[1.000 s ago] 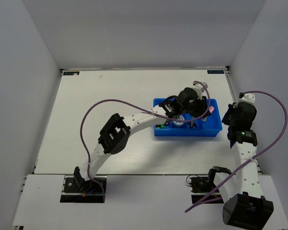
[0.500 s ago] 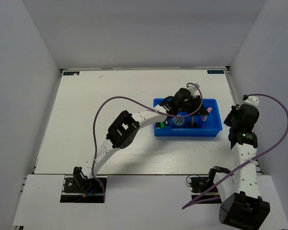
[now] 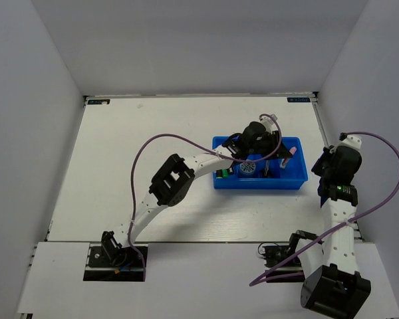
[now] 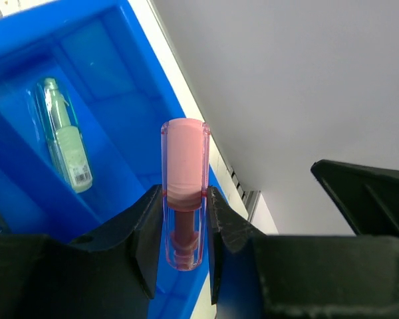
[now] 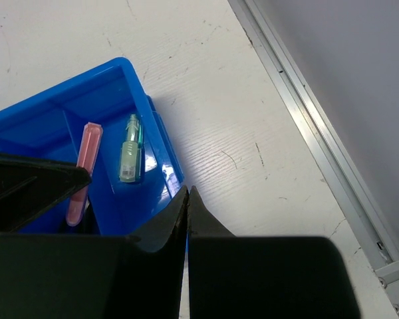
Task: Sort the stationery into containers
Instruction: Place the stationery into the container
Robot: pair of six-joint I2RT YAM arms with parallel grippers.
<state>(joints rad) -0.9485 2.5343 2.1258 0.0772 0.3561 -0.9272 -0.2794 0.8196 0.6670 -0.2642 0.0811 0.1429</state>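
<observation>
One table (image 3: 139, 153), blue bin (image 3: 259, 183) near its right edge. Now the left gripper (image 4: 185, 219) clamps the pink piece (image 4: 185, 166) over the bin's right end; the right gripper (image 5: 187, 199), jaws together, hangs just outside. Inside that end lies the green piece (image 4: 66, 143).

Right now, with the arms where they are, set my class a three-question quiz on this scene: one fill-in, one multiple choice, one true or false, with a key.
1. Fill in: the green piece lies in a compartment of the blue ____.
2. What does the left gripper hold? A) the green piece B) the pink piece C) nothing
3. True or false: the right gripper holds something.

Key: 1. bin. 2. B, clamped between its fingers above the bin. 3. False: its fingers are shut together and empty, beside the bin.
</observation>
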